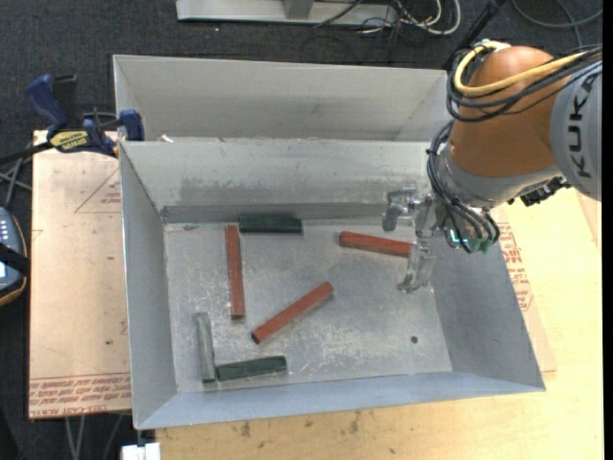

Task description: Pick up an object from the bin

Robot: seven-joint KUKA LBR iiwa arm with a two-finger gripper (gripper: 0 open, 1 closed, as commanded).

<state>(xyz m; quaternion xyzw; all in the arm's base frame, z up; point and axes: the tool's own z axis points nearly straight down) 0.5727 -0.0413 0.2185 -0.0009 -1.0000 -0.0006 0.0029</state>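
Six bars: red, dark green and grey, lying loose on the bin [287,171] floor.
Gripper [403,252]: right side, fingers spread, one either side of a bar's right end.
Red bar [369,243]: flat, far right, its end between those fingers.

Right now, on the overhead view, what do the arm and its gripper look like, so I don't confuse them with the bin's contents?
The silver-grey arm link carries dark lettering, cut off at the view's edge. A rounded orange wrist cover has a yellow cable looped over it and black cables bundled underneath. The two-finger gripper is bare silvery metal, thin and angular.
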